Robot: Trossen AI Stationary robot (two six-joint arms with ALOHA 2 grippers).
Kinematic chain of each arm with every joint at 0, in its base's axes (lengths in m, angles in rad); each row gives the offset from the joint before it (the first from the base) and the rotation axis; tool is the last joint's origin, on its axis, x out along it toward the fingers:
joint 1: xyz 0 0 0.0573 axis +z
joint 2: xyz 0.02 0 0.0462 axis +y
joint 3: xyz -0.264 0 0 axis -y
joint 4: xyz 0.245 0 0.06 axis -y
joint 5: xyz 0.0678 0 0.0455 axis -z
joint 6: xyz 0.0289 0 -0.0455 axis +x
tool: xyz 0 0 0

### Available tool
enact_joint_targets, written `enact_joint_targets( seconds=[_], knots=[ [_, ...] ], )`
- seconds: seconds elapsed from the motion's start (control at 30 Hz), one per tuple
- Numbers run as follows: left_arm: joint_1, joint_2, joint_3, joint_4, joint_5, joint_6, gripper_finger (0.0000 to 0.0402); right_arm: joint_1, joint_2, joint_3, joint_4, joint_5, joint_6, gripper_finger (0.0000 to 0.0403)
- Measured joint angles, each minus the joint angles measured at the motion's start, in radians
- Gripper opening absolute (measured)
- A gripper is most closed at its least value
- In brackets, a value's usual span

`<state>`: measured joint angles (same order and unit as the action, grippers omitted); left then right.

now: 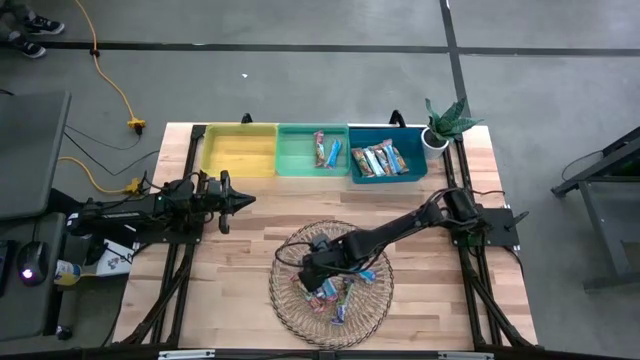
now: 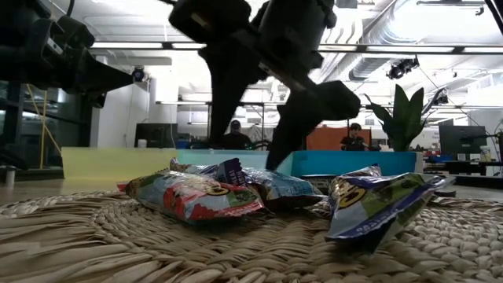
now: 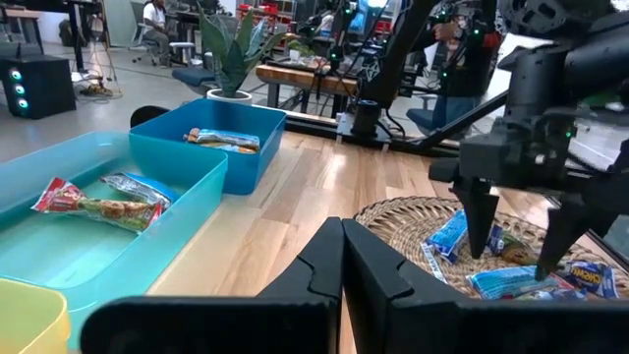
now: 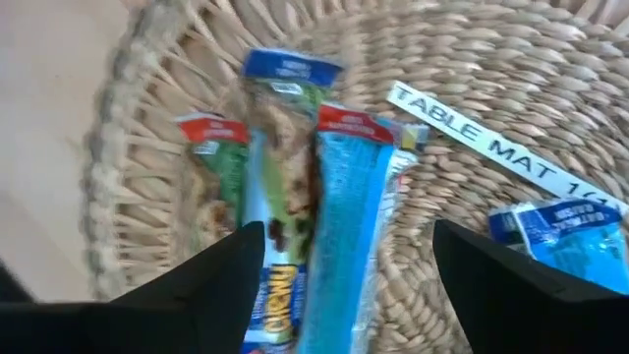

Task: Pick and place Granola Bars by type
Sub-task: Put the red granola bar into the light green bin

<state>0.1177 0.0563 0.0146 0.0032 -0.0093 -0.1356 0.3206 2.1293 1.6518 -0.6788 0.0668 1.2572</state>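
Note:
Several granola bars lie in a loose pile on a round woven mat. In the right wrist view a light blue bar, a tan bar with blue ends and a red-and-green bar lie side by side. My right gripper is open and points down over the pile, one finger on either side of the light blue and tan bars. My left gripper waits shut above the table's left half. More bars lie in the green bin and the blue bin.
Yellow bin, green bin and blue bin stand in a row along the far edge, with a potted plant at their right end. The mat bears a white label. Bare wood lies between the mat and the bins. People sit in the room beyond.

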Motion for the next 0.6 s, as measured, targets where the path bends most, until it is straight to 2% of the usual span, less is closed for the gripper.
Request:
enact_joint_targets(
  seconds=[0.3, 0.6],
  knots=[
    [0.0, 0.0, 0.0, 0.0, 0.0, 0.0, 0.0, 0.0, 0.054, 0.0, 0.017, -0.025, -0.006, 0.0279],
    [0.0, 0.0, 0.0, 0.0, 0.0, 0.0, 0.0, -0.001, 0.059, 0.0, 0.005, 0.003, -0.008, 0.0279]
  ],
)
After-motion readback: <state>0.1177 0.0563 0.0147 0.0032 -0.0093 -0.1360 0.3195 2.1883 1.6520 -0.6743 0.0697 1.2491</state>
